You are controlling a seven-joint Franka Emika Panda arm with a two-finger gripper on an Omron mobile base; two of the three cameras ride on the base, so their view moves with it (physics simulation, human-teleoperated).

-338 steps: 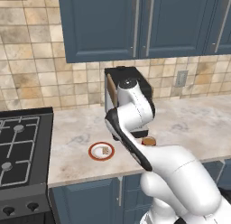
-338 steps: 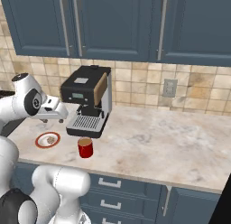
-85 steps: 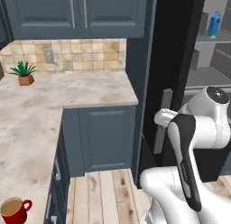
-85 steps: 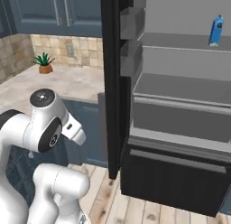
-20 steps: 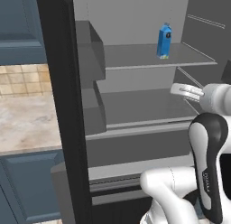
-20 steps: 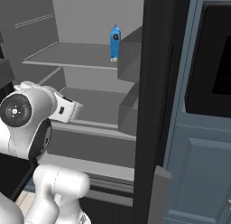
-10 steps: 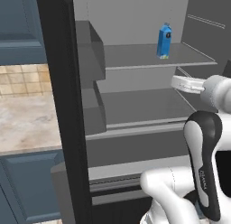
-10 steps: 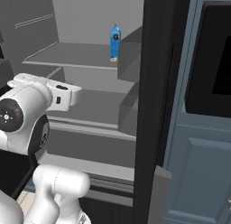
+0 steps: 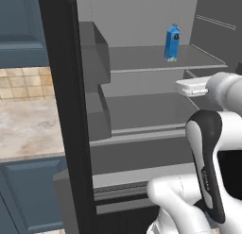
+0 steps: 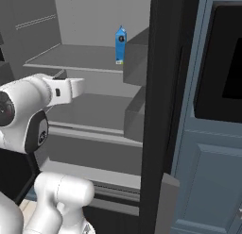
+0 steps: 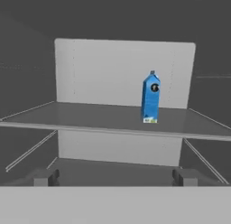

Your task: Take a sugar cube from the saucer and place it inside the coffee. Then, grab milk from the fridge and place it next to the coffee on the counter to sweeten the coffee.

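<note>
Hand view: milk (image 11: 150,98) stands upright on the shelf (image 11: 90,117), well ahead of the wide-spread end effector (image 11: 115,177).

The milk carton (image 9: 172,42) is bright blue with a dark round mark near its top and a yellow-green band at its base. The fridge (image 9: 142,110) has a near-black frame, a pale grey back wall and darker flat grey shelves. The counter (image 9: 26,127) is beige marbled stone under tan mottled wall tiles (image 9: 19,84). The cabinets (image 10: 208,167) are dark blue.
</note>
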